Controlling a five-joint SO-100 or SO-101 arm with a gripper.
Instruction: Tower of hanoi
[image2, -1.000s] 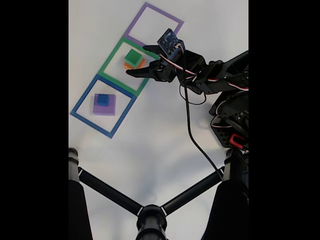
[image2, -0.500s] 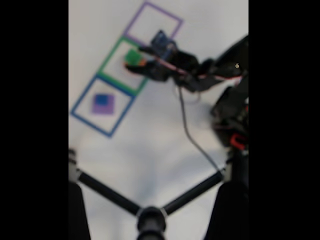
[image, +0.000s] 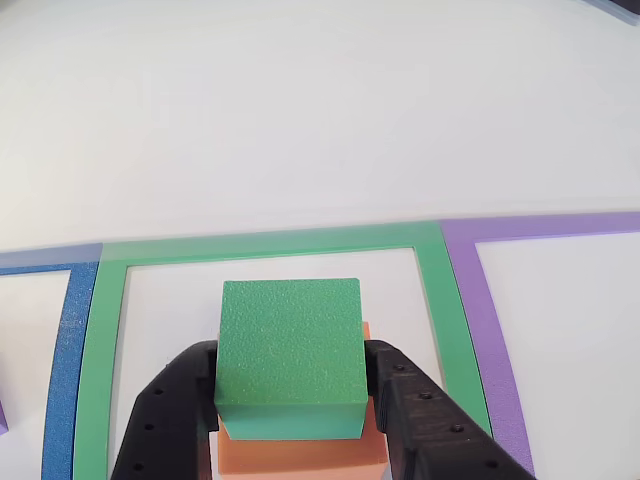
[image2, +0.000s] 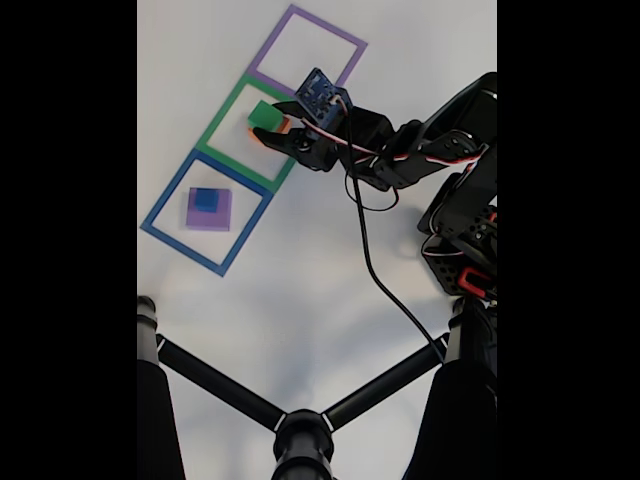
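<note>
Since a second ago the arm has stayed in about the same place over the green square, and the gripper (image2: 272, 120) now sits right around the green block (image2: 263, 116).

Fixed view first: white table (image2: 300, 280) with three taped outlines in a diagonal row toward the far left corner. The purple square (image2: 308, 48) is farthest, the green square (image2: 222, 120) is in the middle, and the blue square (image2: 165, 205) is nearest. Inside the blue one there's a flat purple block (image2: 209, 209) with a smaller blue block (image2: 205, 199) stacked on it. The green block is inside the green outline, with a sliver of orange block (image2: 284, 125) peeking out at its right side. The arm reaches in from the right edge and its wrist board covers part of the green square. A black cable (image2: 375, 260) trails down across the table, and a black tripod (image2: 300, 435) blocks the bottom of the picture.

Other view, looking along the fingers: the green block (image: 290, 350) sits square on the wider orange block (image: 300, 455), edges roughly parallel to the green tape (image: 260, 243). It's about as wide as it is deep, so there's no real long axis. The gripper (image: 290, 400) has one black finger (image: 165, 415) on each side of the green block, pressed against its side faces. Purple tape (image: 480, 300) is on the right and blue tape (image: 65, 350) on the left.
</note>
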